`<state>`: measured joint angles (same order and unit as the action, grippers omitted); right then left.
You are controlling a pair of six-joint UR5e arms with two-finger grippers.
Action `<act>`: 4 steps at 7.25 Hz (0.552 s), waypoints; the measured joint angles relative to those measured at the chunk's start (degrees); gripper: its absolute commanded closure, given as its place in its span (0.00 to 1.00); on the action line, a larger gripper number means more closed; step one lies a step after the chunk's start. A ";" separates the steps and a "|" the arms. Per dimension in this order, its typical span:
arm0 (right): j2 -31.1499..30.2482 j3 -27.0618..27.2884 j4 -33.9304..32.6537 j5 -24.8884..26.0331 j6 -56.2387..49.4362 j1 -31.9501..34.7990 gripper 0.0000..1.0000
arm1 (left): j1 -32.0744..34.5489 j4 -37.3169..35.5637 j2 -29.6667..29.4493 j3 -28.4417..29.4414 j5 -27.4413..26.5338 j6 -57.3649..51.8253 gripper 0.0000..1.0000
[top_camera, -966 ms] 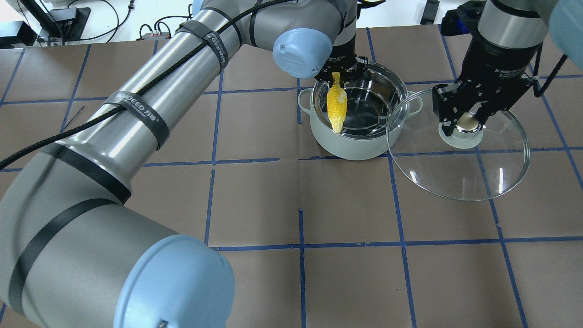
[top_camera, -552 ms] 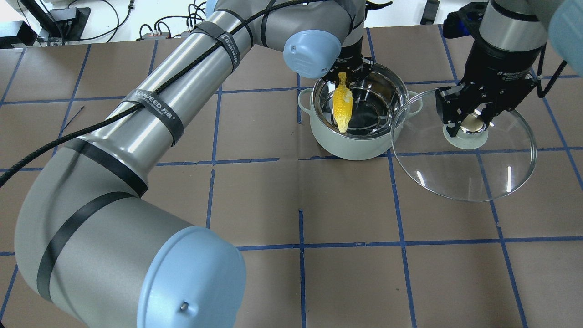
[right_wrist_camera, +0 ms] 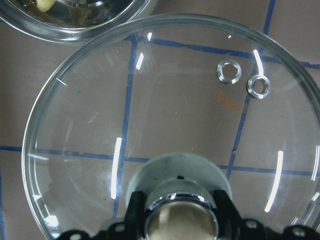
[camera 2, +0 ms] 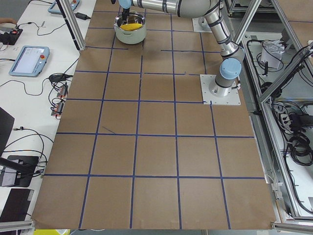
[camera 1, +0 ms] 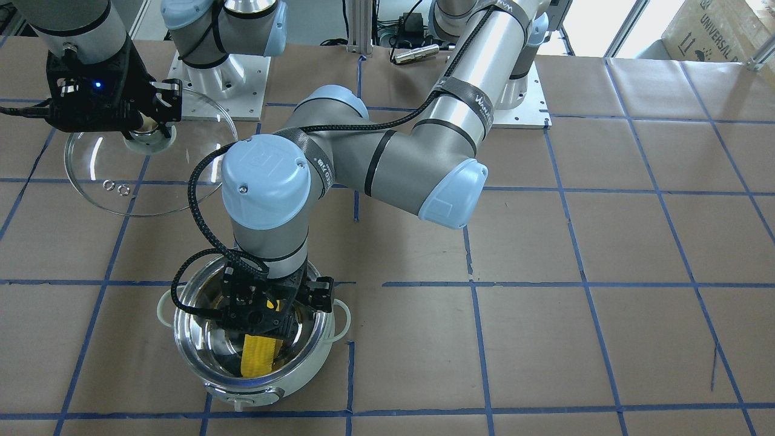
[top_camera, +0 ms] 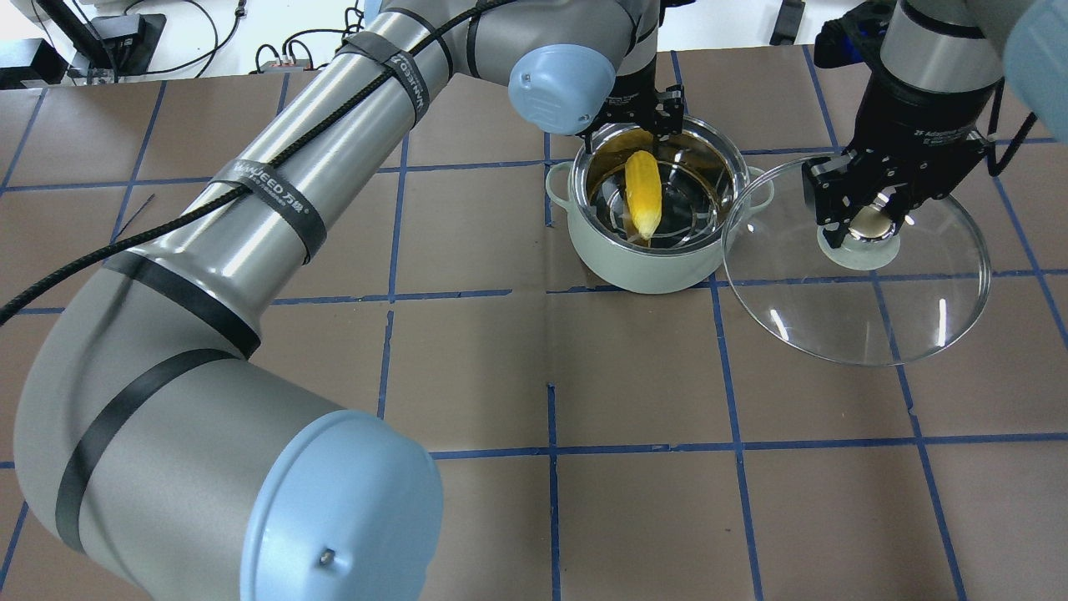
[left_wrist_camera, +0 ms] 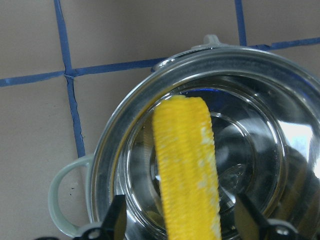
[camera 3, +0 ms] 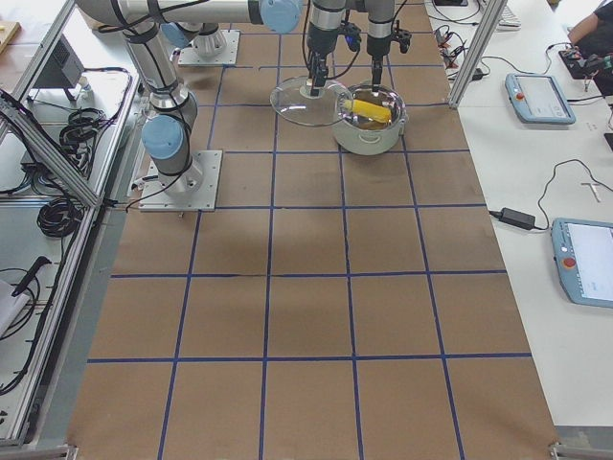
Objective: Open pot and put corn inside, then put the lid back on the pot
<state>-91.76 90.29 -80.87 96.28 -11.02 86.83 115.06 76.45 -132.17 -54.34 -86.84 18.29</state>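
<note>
The pale mint pot (top_camera: 642, 271) stands open at the table's far middle. The yellow corn (top_camera: 644, 192) lies inside it on the steel bottom, tip toward me. My left gripper (top_camera: 636, 133) hovers over the pot's far rim, open, with its fingers (left_wrist_camera: 117, 220) spread clear of the corn (left_wrist_camera: 187, 175). My right gripper (top_camera: 868, 221) is shut on the knob of the clear glass lid (top_camera: 859, 309) and holds it just right of the pot, its edge overlapping the pot's right handle. The lid (right_wrist_camera: 175, 100) fills the right wrist view.
The brown table covering (top_camera: 551, 376) has a grid of blue tape lines. Cables and devices (top_camera: 100, 42) lie beyond the far left edge. The left arm's large links (top_camera: 250, 250) cross the table's left half. Tablets (camera 2: 29, 54) lie on a side bench.
My left gripper has opened over the pot. The corn has left it and now lies in the pot. The lid in my right gripper has shifted slightly right.
</note>
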 measured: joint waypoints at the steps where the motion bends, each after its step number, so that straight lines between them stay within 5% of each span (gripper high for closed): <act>1: 0.01 0.01 0.03 -0.16 -0.01 0.00 0.64 | -0.96 0.54 0.65 -0.50 0.06 -0.70 0.00; 4: 2.16 -3.23 -0.71 -1.29 0.29 0.48 0.64 | -8.78 7.17 9.69 -8.79 -0.32 -12.55 0.00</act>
<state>-89.60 87.06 -81.58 94.98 -10.73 87.31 106.28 83.61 -122.48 -63.13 -87.16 5.74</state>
